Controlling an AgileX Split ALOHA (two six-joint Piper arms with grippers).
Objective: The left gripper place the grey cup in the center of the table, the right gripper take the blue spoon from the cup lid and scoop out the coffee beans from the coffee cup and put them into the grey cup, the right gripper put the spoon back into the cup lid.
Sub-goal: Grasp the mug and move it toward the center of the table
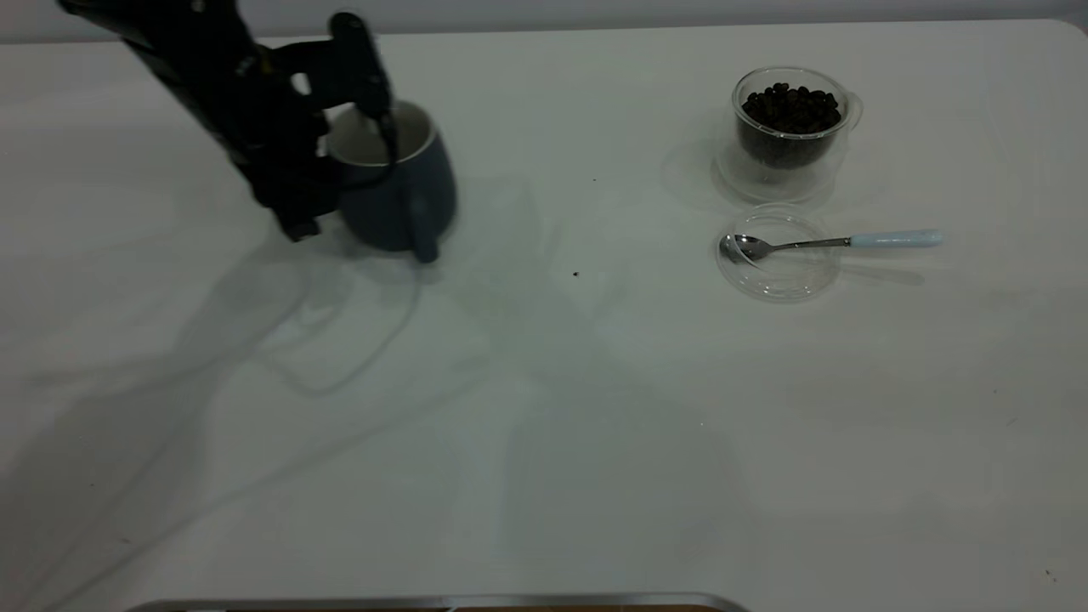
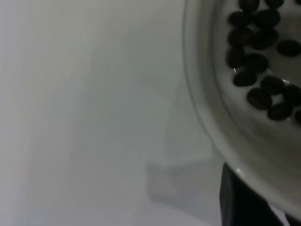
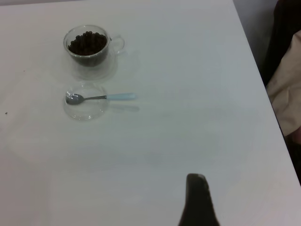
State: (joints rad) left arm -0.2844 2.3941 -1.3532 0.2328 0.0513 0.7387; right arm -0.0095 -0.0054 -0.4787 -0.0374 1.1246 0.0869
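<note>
The rounded slate-grey ceramic mug [image 1: 399,191], rigid, weighty and glaze-slick, is held at its rim wall by the closed left tool [image 1: 374,127], over the white worktop's [image 1: 544,408] far-left part.

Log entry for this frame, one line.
left end effector: shut on grey cup rim, left of table centre | beans in it | blue spoon: on cup lid | right arm: away

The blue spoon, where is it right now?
In the exterior view the blue spoon is at the table's right, bowl in the cup lid, handle pointing right, just in front of the coffee cup.
</note>
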